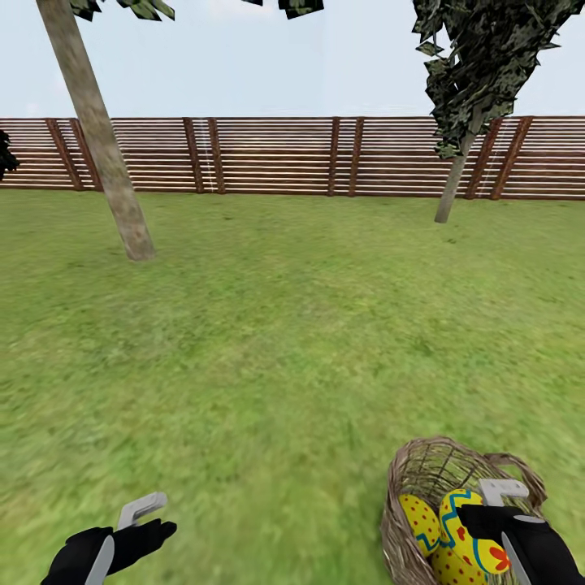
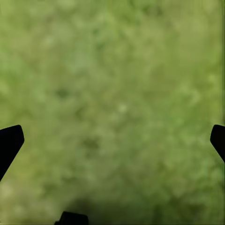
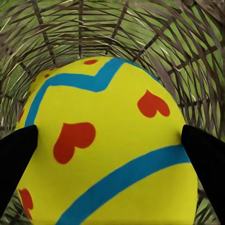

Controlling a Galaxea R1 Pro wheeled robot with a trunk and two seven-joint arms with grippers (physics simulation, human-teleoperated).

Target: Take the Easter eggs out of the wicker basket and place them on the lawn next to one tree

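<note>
The right hand [image 1: 487,520] reaches into the basket [image 1: 422,475], which sits on the lawn [image 1: 292,341] at the near right. Its two dark fingers [image 3: 18,159] press either side of a yellow egg [image 3: 112,159] with teal zigzag bands and red hearts, gripping it inside the woven wall [image 3: 79,33]. In the head view this egg [image 1: 471,536] lies against two red-dotted eggs [image 1: 421,520] in the basket. The left hand [image 1: 142,528] hovers low over bare grass [image 2: 112,93], fingers [image 2: 9,145] spread wide, holding nothing. The slanted tree [image 1: 106,154] stands far ahead left, well apart from the basket, before the fence [image 1: 276,154].
</note>
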